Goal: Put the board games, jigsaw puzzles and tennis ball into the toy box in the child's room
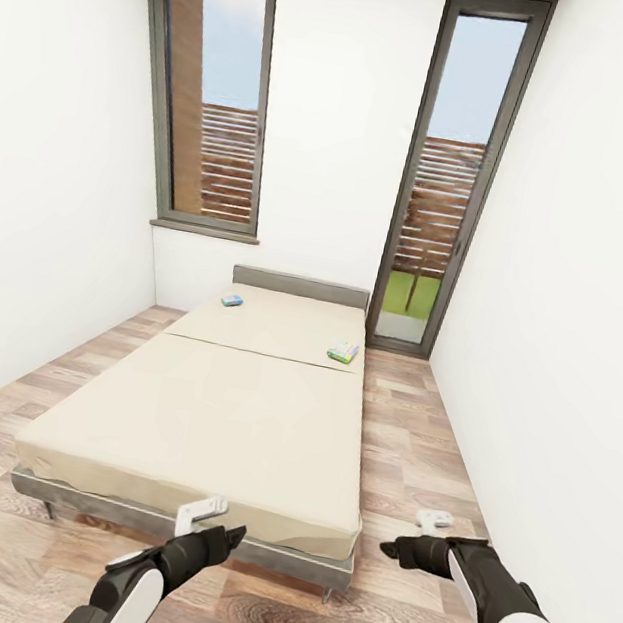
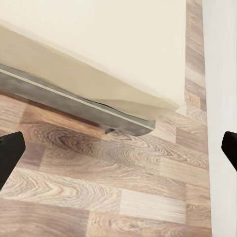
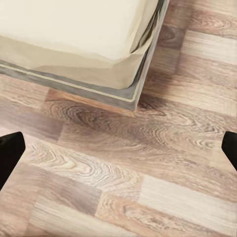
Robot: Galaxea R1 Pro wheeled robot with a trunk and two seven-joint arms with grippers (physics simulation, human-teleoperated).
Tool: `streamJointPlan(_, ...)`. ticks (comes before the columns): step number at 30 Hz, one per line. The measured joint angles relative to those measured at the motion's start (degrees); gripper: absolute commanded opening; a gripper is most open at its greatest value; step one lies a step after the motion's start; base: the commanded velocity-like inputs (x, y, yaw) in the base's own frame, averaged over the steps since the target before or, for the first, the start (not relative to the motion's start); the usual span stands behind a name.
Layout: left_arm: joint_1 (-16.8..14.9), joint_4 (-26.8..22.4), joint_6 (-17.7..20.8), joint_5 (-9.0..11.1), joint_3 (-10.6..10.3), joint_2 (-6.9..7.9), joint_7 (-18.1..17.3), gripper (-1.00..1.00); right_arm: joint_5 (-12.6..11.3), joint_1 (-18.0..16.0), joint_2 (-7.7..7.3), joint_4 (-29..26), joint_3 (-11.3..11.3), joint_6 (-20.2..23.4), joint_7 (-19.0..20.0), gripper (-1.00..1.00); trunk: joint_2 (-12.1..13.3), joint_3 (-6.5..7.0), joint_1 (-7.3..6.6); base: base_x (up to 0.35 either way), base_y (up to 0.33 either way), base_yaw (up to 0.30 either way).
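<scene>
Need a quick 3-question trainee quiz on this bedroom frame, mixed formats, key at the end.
1. True or false: both board games lie at the foot end of the bed.
2. Which game lies nearer the glass door? A) blue board game B) green board game
3. Fill in: the left gripper and right gripper hang over the wooden ____, both open and empty.

Key: 1 false, they lie near the headboard; 2 B; 3 floor.

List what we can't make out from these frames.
- Two board games, and, head view: too small to read.
- Bed, wrist views: cut off by the frame edges.
- Left gripper, right gripper, wrist views: fingertips cropped at the edges.
</scene>
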Motion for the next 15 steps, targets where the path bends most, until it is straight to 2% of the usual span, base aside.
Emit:
streamJointPlan(8,0.2,-0.1,-0.2,0.4,-0.4,0.18,0.2,1.00,1.2,0.1,0.22,-0.2,-0.1,-0.3,2.4,1.00,0.0,0.00,0.00,0.000,0.000,-0.005)
streamJointPlan(15,0.8,-0.3,-0.7,0.2,-0.7,0.27,0.3,1.00,1.5,0.1,0.34,-0.3,-0.2,-0.1,3.2,1.00,0.0,0.08,-0.01,0.052,-0.067,-0.108)
